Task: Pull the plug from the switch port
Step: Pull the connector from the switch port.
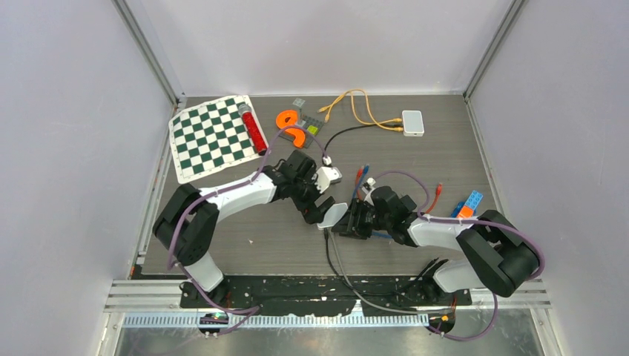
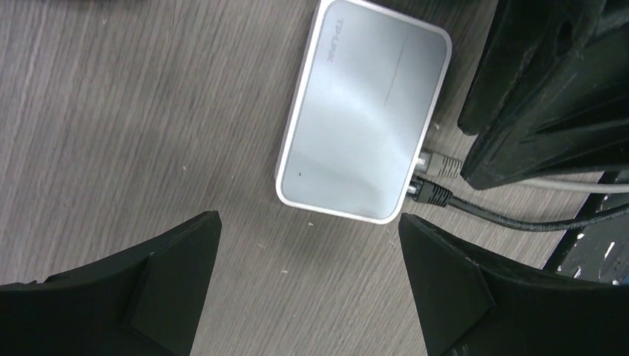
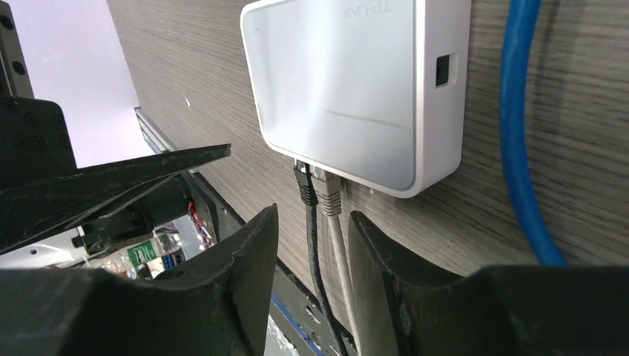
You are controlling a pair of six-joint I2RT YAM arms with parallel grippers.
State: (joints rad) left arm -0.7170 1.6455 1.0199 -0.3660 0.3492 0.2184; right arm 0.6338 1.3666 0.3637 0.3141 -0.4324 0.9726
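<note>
Switch [image 3: 348, 89] here is a small white box lying flat on the table [image 2: 111, 111], mid-table between the two arms. It has a black plug [image 3: 304, 182] and a gray plug [image 3: 328, 194] sitting side by side in the edge that faces the arm bases. We can't tell which of the two is the one to pull.

The right gripper [image 3: 313, 219] straddles both cords just behind the plugs. Its jaws are partly apart and, as far as we can see, not pinching anything yet. The left gripper [image 2: 309, 217] hovers over the box with its jaws wide and nothing in them.

Our take on handling: the box looks light and slick, so a tug will probably drag it along unless the left side pins it. The plug bodies are hard plastic and the cords are floppy, so we'd grab the plug body, not the cord. These plugs usually have a latch, but we can't see one.

Room is tight. The plugs are practically touching, so a finger won't fit between them. A blue cable [image 3: 523, 133] runs beside the box, and both grippers crowd the same spot. The way out is straight back toward the bases.
</note>
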